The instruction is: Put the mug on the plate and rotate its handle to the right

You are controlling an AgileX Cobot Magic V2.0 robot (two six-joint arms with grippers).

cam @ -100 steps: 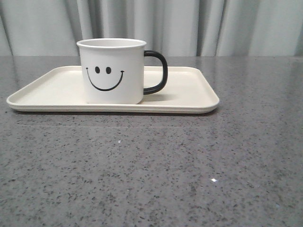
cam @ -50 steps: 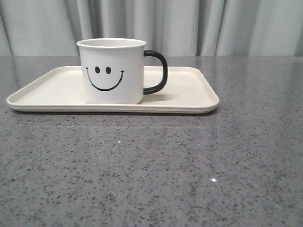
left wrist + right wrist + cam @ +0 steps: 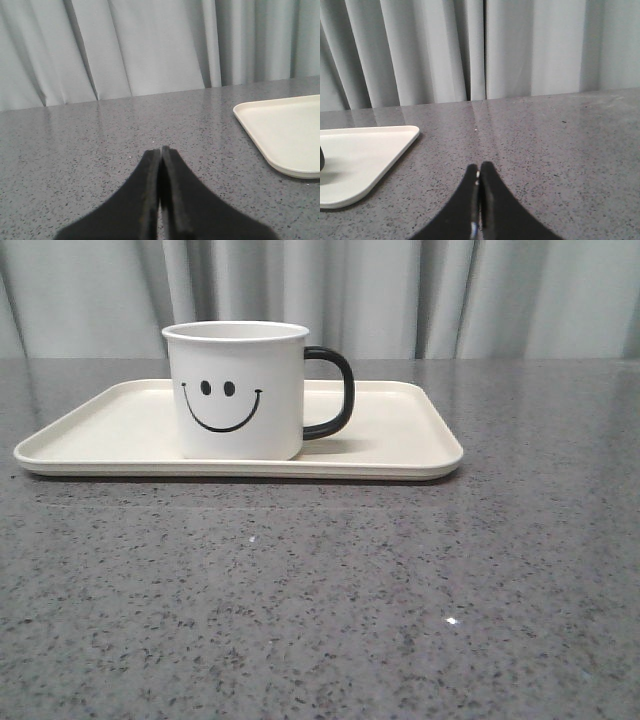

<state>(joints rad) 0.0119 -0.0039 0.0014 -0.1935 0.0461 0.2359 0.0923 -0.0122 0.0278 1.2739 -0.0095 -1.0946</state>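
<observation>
The mug (image 3: 236,390) stands upright on the plate (image 3: 400,440) toward the table's far edge, handle (image 3: 333,392) pointing right. Both steps look done. The left gripper (image 3: 161,150) and right gripper (image 3: 479,167) are pressed together, empty; nothing more seems needed.

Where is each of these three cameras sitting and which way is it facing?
Front view: low at the table's near edge, looking forward at the mug standing on the plate, handle to the right; no robot part shows.
Left wrist view: on the left arm, facing the curtain over the left end effector, shut; a plate corner shows.
Right wrist view: on the right arm, facing the curtain over the right end effector, shut; the plate's other end shows.
Shared: all three see the plate, the grey table and the curtain.
</observation>
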